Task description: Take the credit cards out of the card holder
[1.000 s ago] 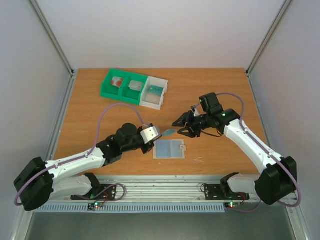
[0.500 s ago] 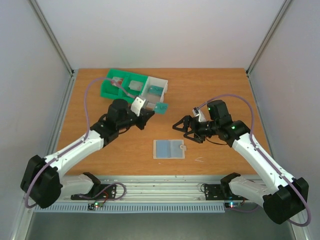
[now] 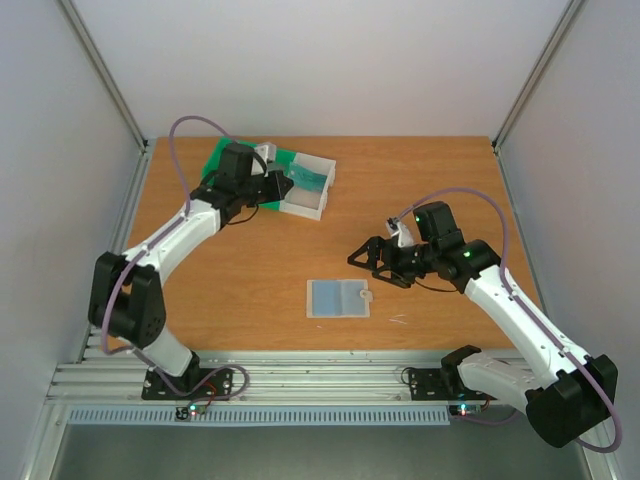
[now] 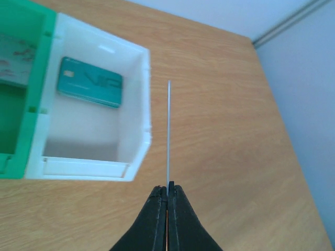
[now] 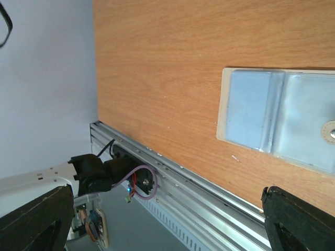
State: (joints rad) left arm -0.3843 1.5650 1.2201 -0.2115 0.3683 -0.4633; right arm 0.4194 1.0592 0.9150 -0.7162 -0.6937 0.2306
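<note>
Near the middle of the near edge of the wooden desk (image 3: 440, 170), a flat, pale blue-grey translucent card holder (image 3: 338, 298) lies with its two panels side by side. A small round white tab (image 3: 366, 296) sits on its right-hand edge. Just beyond the holder, and a little toward the right edge, the right claw (image 3: 368, 266) hovers over the wood. Its black fingers are spread wide with nothing between them. Its wrist camera looks down on the holder, which lies clear of both fingers.

Farther back, toward the far-left corner, sits a green-and-white plastic compartment tray (image 3: 300, 207). The left arm reaches out to it, and the left claw (image 4: 167, 191) is pinched tight on a thin credit card (image 4: 168, 130). The card is held on edge to the wrist camera, but its teal face shows from above. From the wrist camera it stands raised off the desk, just outside the wall of the tray's white end compartment. Inside that compartment a teal card (image 4: 89, 82) lies flat on the floor. In the green compartment next to it, a pale card with reddish marks (image 4: 11, 60) is partly cut off by the frame.
</note>
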